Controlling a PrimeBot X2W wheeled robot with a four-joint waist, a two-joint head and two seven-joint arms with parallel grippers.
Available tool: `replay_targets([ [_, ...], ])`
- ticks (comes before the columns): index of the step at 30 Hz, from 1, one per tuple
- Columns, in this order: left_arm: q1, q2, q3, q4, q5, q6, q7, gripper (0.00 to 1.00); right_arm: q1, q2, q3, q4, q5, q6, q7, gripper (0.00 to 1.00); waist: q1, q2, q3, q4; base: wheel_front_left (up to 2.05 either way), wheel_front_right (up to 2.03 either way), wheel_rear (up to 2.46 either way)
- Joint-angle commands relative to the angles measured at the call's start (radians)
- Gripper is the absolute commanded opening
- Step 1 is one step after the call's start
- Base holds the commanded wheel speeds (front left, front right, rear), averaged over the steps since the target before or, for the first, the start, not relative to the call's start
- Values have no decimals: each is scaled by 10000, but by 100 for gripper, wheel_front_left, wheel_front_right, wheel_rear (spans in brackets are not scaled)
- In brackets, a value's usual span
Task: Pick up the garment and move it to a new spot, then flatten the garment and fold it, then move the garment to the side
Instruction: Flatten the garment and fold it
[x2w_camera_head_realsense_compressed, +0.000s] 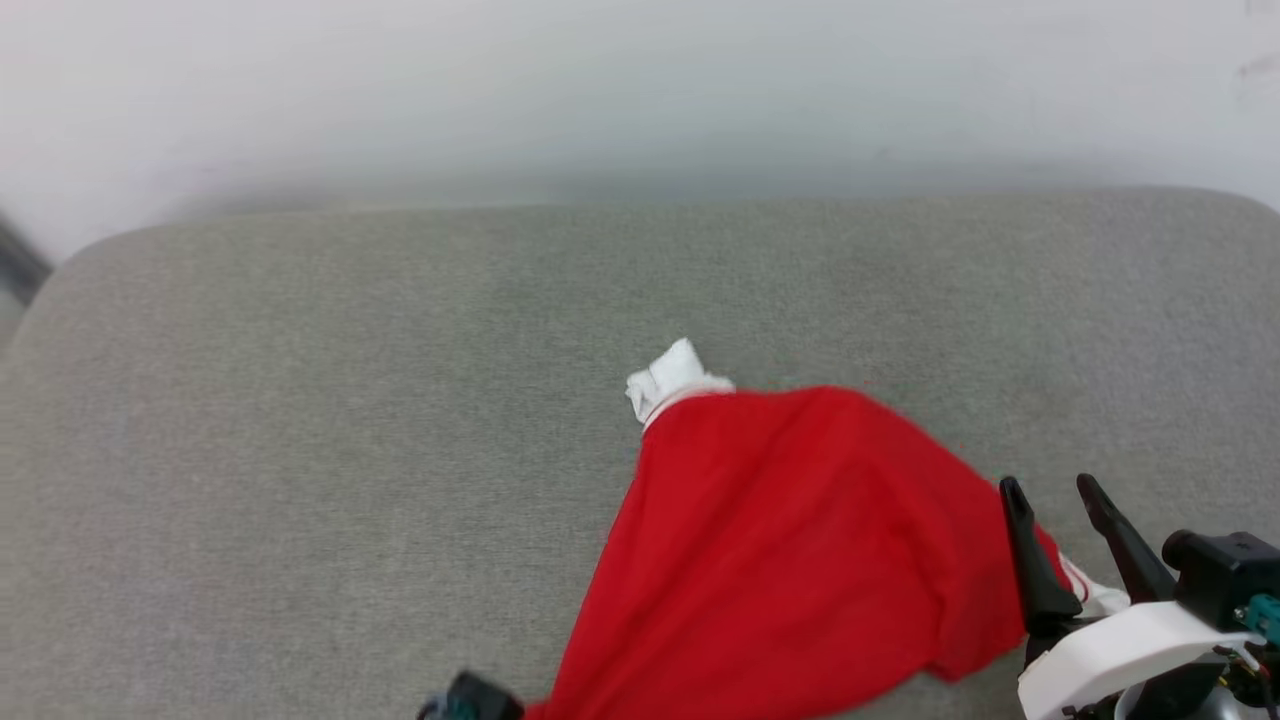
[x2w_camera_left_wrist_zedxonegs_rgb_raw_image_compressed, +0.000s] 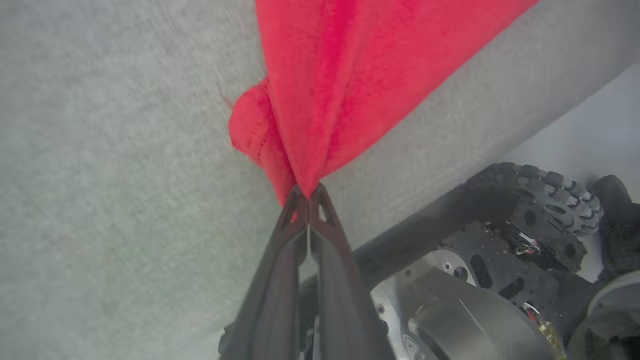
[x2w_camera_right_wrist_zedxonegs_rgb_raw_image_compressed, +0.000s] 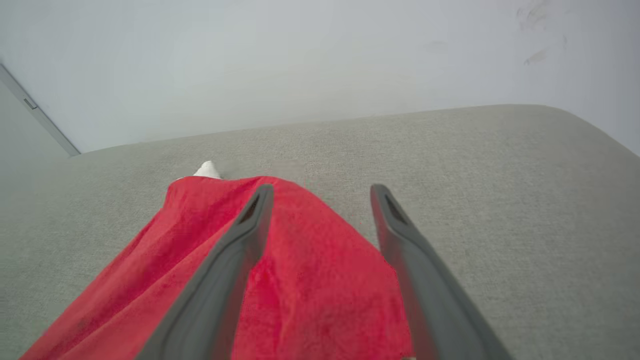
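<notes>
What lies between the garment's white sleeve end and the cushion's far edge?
Nothing: in the head view, bare grey cushion runs from the sleeve end of the garment to the far edge.

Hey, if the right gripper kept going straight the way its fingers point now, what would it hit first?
Probably the garment: the open right gripper hangs over its red edge. If it passes above the fabric, the grey cushion comes next; height is hard to judge.
</notes>
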Motion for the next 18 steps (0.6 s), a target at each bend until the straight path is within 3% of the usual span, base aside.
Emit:
replay_targets([
  [1, 308, 92, -16, -49, -76, 128, 117, 0, 163, 15, -12, -20, -13, -3, 21, 100, 0, -1, -148, 152, 0, 0, 0],
  [12, 1837, 70, 86, 344, -724, 870, 257, 0, 356, 14, 9, -371, -209, -3, 350, 100, 0, -1, -525, 232, 0, 0, 0],
  [13, 1789, 6, 112, 357, -677, 918, 136, 33, 376, 14, -10, -406, -208, -3, 377, 100, 0, -1, -562, 229, 0, 0, 0],
  [14, 1702, -67, 145, 346, -642, 949, -19, 100, 396, 15, -22, -433, -200, -3, 397, 100, 0, -1, -608, 221, 0, 0, 0],
  [18, 1267, -325, 437, 150, -362, 1083, -919, 100, 557, 15, -104, -533, -149, -5, 474, 100, 0, -1, -767, 178, 0, 0, 0],
])
